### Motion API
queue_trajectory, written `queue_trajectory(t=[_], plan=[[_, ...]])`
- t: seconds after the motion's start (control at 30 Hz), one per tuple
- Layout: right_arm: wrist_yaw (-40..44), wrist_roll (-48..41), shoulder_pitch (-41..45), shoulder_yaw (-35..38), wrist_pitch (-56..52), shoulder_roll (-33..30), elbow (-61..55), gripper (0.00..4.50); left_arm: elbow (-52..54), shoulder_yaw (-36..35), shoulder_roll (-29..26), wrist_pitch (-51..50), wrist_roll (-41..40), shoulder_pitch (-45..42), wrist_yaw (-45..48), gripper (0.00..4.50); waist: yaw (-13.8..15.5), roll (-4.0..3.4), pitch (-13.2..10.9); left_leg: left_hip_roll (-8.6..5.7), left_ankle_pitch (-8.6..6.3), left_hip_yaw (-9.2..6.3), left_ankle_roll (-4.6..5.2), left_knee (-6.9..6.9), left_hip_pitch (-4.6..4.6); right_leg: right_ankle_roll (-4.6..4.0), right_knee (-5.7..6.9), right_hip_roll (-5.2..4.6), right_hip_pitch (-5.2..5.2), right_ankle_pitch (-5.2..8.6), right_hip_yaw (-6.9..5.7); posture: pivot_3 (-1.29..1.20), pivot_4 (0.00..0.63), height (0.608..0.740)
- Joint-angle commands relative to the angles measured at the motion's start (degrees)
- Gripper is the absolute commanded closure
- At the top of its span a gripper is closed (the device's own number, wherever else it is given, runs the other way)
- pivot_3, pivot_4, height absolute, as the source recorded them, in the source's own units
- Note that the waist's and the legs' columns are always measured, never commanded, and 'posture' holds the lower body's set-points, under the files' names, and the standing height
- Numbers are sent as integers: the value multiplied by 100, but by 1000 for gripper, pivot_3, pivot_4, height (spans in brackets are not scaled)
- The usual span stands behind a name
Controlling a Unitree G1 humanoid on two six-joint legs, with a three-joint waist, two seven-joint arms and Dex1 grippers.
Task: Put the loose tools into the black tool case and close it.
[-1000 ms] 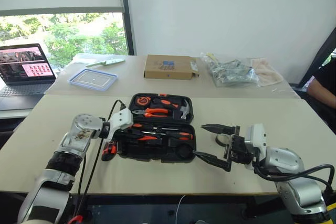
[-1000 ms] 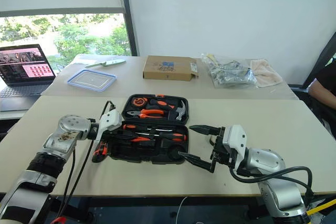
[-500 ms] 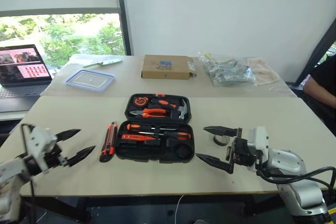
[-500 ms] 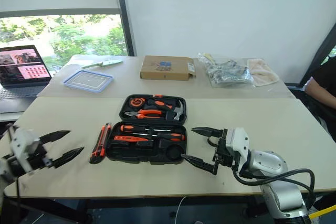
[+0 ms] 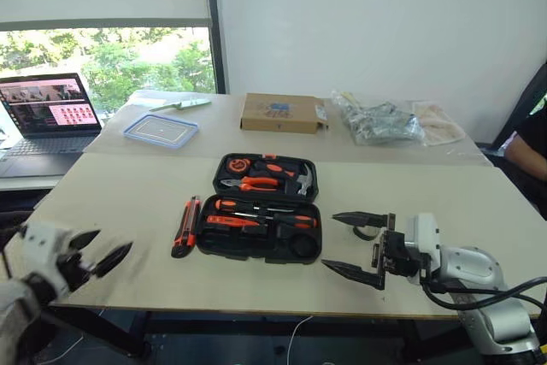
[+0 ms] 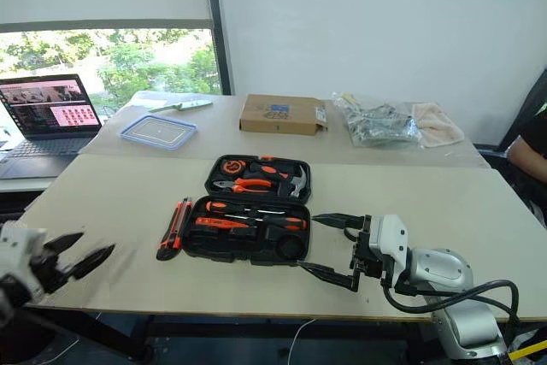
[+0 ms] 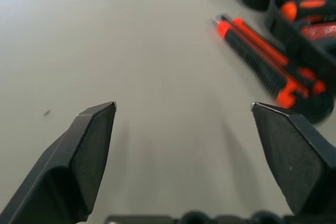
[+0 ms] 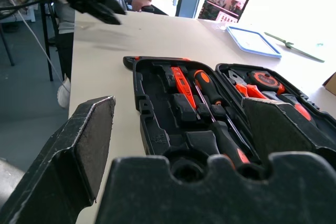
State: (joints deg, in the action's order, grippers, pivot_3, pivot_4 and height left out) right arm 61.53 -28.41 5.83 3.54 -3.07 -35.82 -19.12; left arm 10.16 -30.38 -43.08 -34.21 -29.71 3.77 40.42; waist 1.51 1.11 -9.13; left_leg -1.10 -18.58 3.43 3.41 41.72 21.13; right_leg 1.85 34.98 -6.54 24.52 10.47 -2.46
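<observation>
Black tool case (image 5: 261, 211) lies open on the near surface (image 5: 120, 203), lid half toward the far side, tray half toward the robot. Lid half holds orange-handled pliers (image 5: 254, 184), a hammer (image 5: 299, 179) and a tape measure (image 5: 233, 164). Tray half holds two orange-and-black-handled screwdrivers (image 5: 256, 208) lying lengthwise, with a round recess at its right end.

Orange-and-black utility knife (image 5: 185, 226) lies on the surface just beside the left edge of the tray half, not touching it as far as can be told; in the left wrist view it lies ahead of the fingers, apart from them.

Small black tape roll (image 5: 364, 230) sits on the surface right of the case, partly hidden behind the right gripper.

Left gripper (image 5: 104, 248): at the near left edge of the surface, well apart from the case and knife, jaws spread, nothing between them.

Right gripper (image 5: 357, 246): near the right end of the case, pointing toward it, jaws spread wide, nothing held.

Far surface carries a clear blue-rimmed food container (image 5: 160, 130), a flat cardboard box (image 5: 283, 112) and a clear bag of parts (image 5: 379, 120).
</observation>
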Motion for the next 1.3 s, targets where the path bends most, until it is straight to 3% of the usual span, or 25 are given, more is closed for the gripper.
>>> queue_trajectory(t=[0.03,0.17,0.37,0.6,0.9,1.0,1.2,1.23,1.3], plan=[[-97,-145,67,146,-65,-65,-257,0,339,664,-225,-1771,-189,-980,-802,71,-39,-2,-1,-1,1,0,-2,-2,-2,-1,3,2,0,1,1,0,150,740],[-155,-135,48,126,-86,-58,-328,0,271,1131,-72,-2421,-159,-1725,-1166,71,-93,-2,-1,-1,3,1,-5,-10,0,-1,5,12,-1,1,-1,0,150,740],[-246,-111,10,107,-107,-38,-407,0,-115,1744,152,-2545,151,-2306,-1492,71,-151,-1,-2,-1,7,6,-12,-35,-1,0,-4,17,0,2,1,0,150,740],[-352,-122,56,113,-117,-35,-434,0,-409,2206,130,-2383,532,-2392,-1480,71,-121,-1,-2,-2,8,7,-13,-35,-2,0,-8,14,-2,4,2,0,150,740],[-400,-147,80,93,-133,-26,-472,0,-658,2380,331,-2661,386,-2397,-1254,71,-83,-2,-2,-2,11,7,-18,-34,-12,-2,-8,11,-9,6,4,0,150,740],[-416,-171,116,96,-163,-32,-501,0,-738,2172,494,-2850,240,-2386,-1295,738,-83,-3,-1,-2,11,7,-18,-36,-19,-2,-7,10,-15,6,5,0,150,740],[-455,-187,127,60,-188,-12,-540,0,-831,2128,440,-2834,377,-2341,-1317,2806,-88,-4,-1,-2,11,8,-18,-38,-36,-6,-9,8,-23,9,10,0,150,740],[-462,-188,135,54,-192,-8,-541,0,-838,2163,375,-2796,421,-2316,-1283,3048,-100,-5,0,-2,11,8,-19,-40,-41,-7,-9,8,-25,10,12,0,150,740],[-474,-193,148,45,-201,-2,-542,0,-860,2178,260,-2737,467,-2273,-1224,3121,-118,-5,0,-2,13,15,-22,-57,-59,-11,-8,8,-29,12,21,0,150,740]])
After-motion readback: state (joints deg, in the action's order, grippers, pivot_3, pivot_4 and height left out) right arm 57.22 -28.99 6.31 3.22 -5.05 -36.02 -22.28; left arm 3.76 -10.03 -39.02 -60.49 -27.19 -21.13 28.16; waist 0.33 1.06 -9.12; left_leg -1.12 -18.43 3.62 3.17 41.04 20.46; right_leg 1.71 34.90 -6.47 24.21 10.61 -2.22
